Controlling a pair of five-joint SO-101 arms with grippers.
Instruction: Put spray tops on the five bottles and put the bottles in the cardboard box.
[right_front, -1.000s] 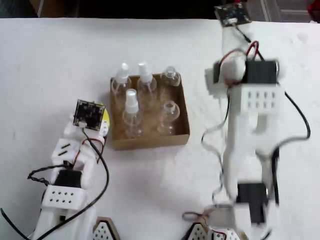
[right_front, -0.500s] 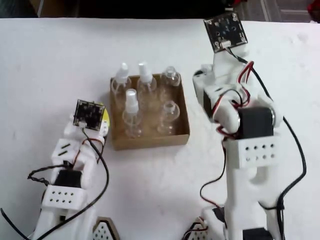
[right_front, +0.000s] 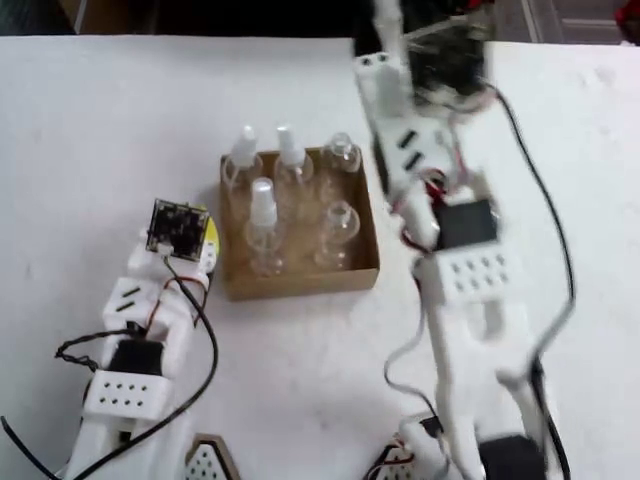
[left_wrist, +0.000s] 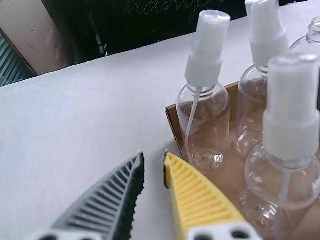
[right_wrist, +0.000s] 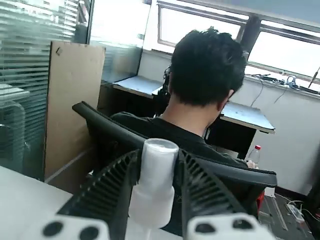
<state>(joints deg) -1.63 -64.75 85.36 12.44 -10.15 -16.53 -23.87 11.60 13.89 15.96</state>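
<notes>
1. While you line up the next cap, start at the near end. The left gripper (left_wrist: 152, 167) sits low just beside the cardboard box (right_front: 300, 280), on the box's left-arm side. Its grey and yellow jaws are drawn almost together with only a slit between them, and it holds nothing.
2. All five bottles stand upright inside the box. The three capped bottles (right_front: 262, 215) take the part of the box toward the left gripper: one by the near wall and two along the far wall.
3. The two open bottles (right_front: 340, 225) stand one behind the other along the box wall that faces the right arm (right_front: 460, 270). Their bare necks point straight up.
4. Farther off, seemingly above and past the box's far corner on that same side, the right gripper (right_wrist: 157, 155) is clamped on a white spray top (right_wrist: 154, 185), which is pinched between both fingers. Its camera looks out across the room, not down into the box.
5. Your coming move turns on this:
   - From the held top, the open necks lie below and back toward the box's near wall.
   - I judge the right arm the nearer one to them.
   - The top's long axis seems to run across the fingers, about upright like the bottles' axes.
   - You will probably not have to tip the wrist down; carry the top over a neck before lowering.
   - Watch the capped sprayers standing next to those necks.
</notes>
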